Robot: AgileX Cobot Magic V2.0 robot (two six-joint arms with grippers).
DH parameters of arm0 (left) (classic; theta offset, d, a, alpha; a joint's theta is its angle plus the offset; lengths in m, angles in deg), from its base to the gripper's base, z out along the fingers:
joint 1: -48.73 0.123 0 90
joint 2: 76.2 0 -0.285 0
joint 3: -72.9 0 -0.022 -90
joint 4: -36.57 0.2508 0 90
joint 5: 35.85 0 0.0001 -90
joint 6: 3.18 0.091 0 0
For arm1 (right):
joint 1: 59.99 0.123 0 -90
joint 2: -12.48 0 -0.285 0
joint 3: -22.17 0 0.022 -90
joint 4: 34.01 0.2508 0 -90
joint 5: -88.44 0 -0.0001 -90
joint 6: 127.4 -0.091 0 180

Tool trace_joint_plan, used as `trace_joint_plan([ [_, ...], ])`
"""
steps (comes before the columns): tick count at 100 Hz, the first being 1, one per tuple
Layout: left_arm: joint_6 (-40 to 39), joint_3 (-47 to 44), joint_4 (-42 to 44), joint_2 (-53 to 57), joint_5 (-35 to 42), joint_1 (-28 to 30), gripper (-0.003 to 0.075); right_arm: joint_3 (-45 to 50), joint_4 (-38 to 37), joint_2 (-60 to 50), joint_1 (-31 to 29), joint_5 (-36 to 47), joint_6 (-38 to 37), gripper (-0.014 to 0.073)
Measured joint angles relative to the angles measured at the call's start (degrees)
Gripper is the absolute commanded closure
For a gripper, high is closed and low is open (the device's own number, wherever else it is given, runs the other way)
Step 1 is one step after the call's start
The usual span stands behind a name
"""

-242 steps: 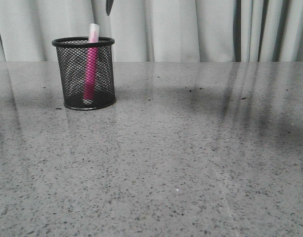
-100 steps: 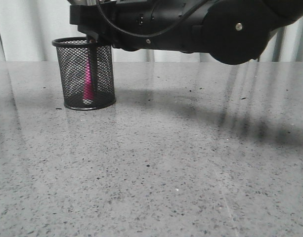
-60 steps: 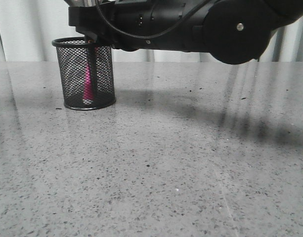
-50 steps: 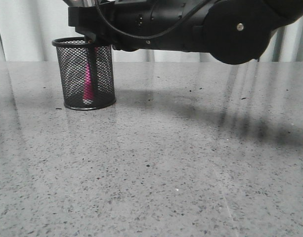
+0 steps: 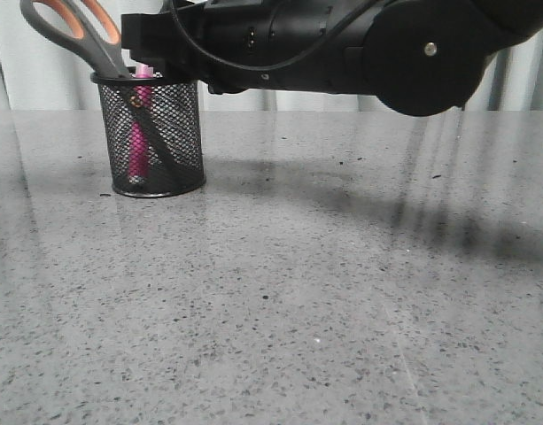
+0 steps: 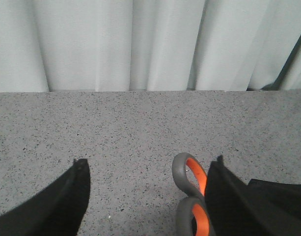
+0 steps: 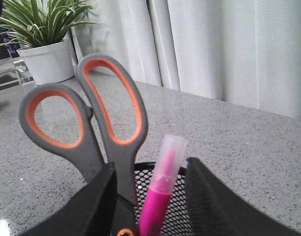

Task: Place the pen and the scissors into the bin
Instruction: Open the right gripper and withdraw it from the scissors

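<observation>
Front view: scissors (image 5: 81,35) and pen (image 5: 140,133) stand in the bin (image 5: 151,133), both hands open, gripping nothing.

- Table (image 5: 324,292): grey speckled stone-look top, polished and faintly reflective. It runs across the whole front view and back to a pale curtain. Soft dark shadow bands cross its far right part.
- Same surface in the left wrist view (image 6: 140,128): grey, finely flecked, ending at the curtain.
- Bin (image 5: 150,133): black wire-mesh cylinder with a solid rim and base, standing upright directly on the table at far left, near the back edge. A faint reflection shows below its base.
- Small dark specks lie on the tabletop near the bin's base and farther right; too small to identify.
</observation>
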Motion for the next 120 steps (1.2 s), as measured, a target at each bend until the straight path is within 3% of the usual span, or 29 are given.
trace_joint_plan([
  [22,0.0,0.0,0.14,0.0,0.0,0.0,0.026,0.31,-1.49,-0.77,-0.49,5.86,0.0,0.0316],
  [29,0.0,0.0,0.26,0.0,0.0,0.0,0.026,0.31,-1.75,-2.52,-1.22,6.14,0.0,0.0372],
  [38,0.0,0.0,1.08,0.0,-0.03,0.0,0.0281,0.31,-1.75,-6.43,-2.68,2.41,0.0,0.0526],
  [45,0.0,0.0,1.77,0.0,-0.53,0.0,0.0358,0.31,-1.75,-10.52,-3.95,-3.46,0.0,0.0664],
  [63,0.0,-0.45,2.52,0.51,-2.14,0.0,0.0734,0.31,-1.75,-23.32,-7.13,-24.11,0.0,0.0649],
  [75,0.11,-3.35,2.77,2.94,0.24,0.0,0.074,1.24,-1.86,-31.39,-8.68,-36.93,0.73,0.0649],
  [84,0.19,-7.77,2.77,6.75,4.85,0.0,0.074,4.56,-2.99,-37.22,-9.59,-40.91,1.27,0.0649],
  [102,0.19,-19.32,2.77,18.08,14.46,0.0,0.074,17.8,-3.94,-49.61,-10.87,-39.67,1.56,0.0649],
  [120,0.19,-31.48,2.77,30.56,19.25,0.0,0.074,32.52,-3.94,-63.47,-11.68,-34.94,1.55,0.0649],
])
